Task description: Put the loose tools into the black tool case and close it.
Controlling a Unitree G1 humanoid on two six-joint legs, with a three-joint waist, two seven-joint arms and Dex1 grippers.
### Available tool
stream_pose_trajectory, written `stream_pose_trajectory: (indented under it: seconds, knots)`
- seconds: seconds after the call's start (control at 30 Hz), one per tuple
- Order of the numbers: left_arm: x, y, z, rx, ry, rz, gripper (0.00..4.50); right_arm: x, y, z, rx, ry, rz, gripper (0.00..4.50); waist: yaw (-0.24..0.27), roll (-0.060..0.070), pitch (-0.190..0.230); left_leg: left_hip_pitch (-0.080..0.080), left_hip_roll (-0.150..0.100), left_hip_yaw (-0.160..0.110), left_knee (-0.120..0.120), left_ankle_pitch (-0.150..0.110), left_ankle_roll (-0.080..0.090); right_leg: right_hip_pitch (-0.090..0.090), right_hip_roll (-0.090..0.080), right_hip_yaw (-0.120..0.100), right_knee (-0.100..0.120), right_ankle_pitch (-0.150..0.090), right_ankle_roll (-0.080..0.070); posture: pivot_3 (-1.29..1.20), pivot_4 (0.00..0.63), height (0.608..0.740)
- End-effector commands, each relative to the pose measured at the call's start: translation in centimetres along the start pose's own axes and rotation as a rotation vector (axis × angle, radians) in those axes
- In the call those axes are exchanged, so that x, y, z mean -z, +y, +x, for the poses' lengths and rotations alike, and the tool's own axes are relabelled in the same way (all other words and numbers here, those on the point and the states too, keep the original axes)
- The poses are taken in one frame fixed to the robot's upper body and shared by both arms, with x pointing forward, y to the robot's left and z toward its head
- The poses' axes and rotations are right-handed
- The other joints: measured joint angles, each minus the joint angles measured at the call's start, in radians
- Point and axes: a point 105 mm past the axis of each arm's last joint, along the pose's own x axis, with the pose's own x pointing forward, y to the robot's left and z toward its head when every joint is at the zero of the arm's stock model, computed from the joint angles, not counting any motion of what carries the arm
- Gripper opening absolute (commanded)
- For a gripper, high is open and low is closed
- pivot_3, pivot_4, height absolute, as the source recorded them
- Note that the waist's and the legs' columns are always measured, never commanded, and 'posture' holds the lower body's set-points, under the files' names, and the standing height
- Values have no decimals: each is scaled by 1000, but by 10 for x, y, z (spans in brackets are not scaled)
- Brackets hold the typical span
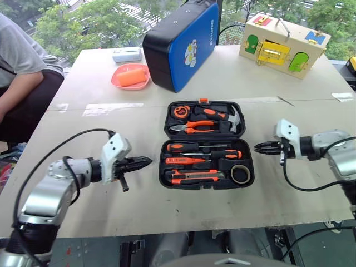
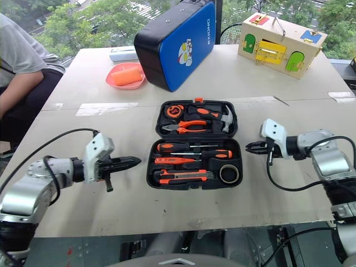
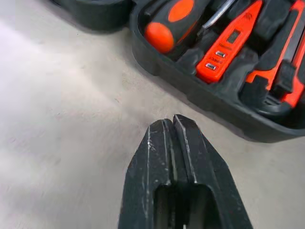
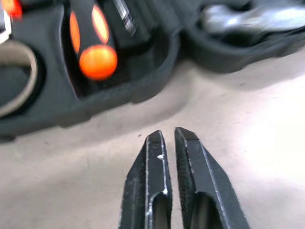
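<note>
- You see the black tool case [image 1: 165, 149] lying open and flat on the counter [image 1: 111, 139], its two halves hinged across the middle.
- In the near half, two black-and-orange screwdrivers [image 1: 183, 147] lie in the upper slots, the slim orange tester [image 1: 183, 161] just below them.
- The utility knife [image 1: 192, 177] sits along the near edge, and the tape roll [image 1: 240, 173] fills the right corner.
</note>
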Motion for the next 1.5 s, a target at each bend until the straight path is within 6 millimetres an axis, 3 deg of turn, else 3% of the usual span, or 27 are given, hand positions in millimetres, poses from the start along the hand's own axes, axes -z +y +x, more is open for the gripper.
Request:
stream_pose_trajectory:
  seconds: [0.03, 0.23, 0.5, 0.87, 0.97, 1.1, 1.13, 1.23, 1.33, 1.37, 1.43, 1.47, 1.5]
  knots:
    - [-13, 3, 14, 14, -39, 54, 53, -17, 3, 5, -55, -35, -115, 0, -4, 0, 0, 0, 0, 0, 0, 0, 0, 0, 0, 0, 0, 0, 0, 0, 150, 735]
    - [-24, -14, 27, 130, -59, 69, 53, -36, 31, 11, -213, -101, -170, 0, -5, 0, 0, -1, 0, -1, 0, 0, 0, -1, 0, -1, 0, 0, 0, 0, 150, 735]
    - [-22, -50, 26, 291, -26, 83, 53, -48, 57, 9, -313, -117, -181, 0, -6, 0, 0, -1, 0, -1, 0, 0, 0, -2, 0, 0, 0, 0, 0, 0, 150, 735]
    - [2, -77, 10, 352, 58, 64, 53, -18, 67, -14, -297, 2, -168, 0, -5, 1, 0, -1, 0, 1, -1, 0, 0, -2, 0, 2, -1, 0, 0, 0, 150, 735]
    - [8, -79, 6, 340, 73, 58, 53, -13, 68, -18, -281, 16, -161, 0, -4, 1, 0, -1, 0, 1, -1, 0, 0, -2, 0, 3, -1, 0, 0, 0, 150, 735]
    - [21, -51, -3, 177, 121, -1, 53, 3, 49, -28, -128, 81, -157, 0, -4, 1, 0, 0, 0, 1, -1, 0, 0, -2, 0, 3, -1, 0, 0, 0, 150, 735]
    - [21, -43, -8, 146, 119, -42, 18, 6, 43, -34, -89, 93, -113, 238, -4, 1, 0, 0, 0, 2, -1, 0, 0, -2, 0, 3, 0, 0, 0, 0, 150, 735]
    - [20, -29, -20, 86, 101, -121, 914, 9, 37, -49, -57, 106, -10, 1180, -3, 1, 0, 0, 0, 2, -1, 0, 0, -2, 0, 3, 1, 0, 0, 0, 150, 735]
    - [15, -16, -37, 43, 73, -314, 2353, -2, 21, -62, 38, 28, 172, 2732, -4, 1, 0, 0, 0, 1, -1, 0, 0, -2, 0, 3, 2, 0, 0, 0, 150, 735]
    - [13, -12, -39, 27, 67, -381, 2743, -7, 15, -63, 66, -5, 245, 3077, -4, 1, 0, 0, 0, 1, -1, 0, 0, -2, 0, 3, 2, 0, 0, 0, 150, 735]
    - [4, -3, -38, -5, 24, -493, 3824, -17, 6, -59, 94, -60, 385, 4186, -6, 1, 0, 0, 0, 1, -1, 0, 0, -2, 0, 3, 2, 0, 0, 0, 150, 735]
    - [0, 0, -37, -12, 8, -530, 4290, -20, 4, -57, 99, -74, 425, 4500, -6, 1, 0, 0, 0, 1, -1, 0, 0, -2, 0, 3, 2, 0, 0, 0, 150, 735]
    - [-5, 4, -35, -21, -12, -573, 4472, -23, 0, -53, 115, -86, 467, 4500, -6, 0, 0, 0, 0, 1, 0, 0, 0, -2, 0, 3, 2, 0, 0, 0, 150, 735]
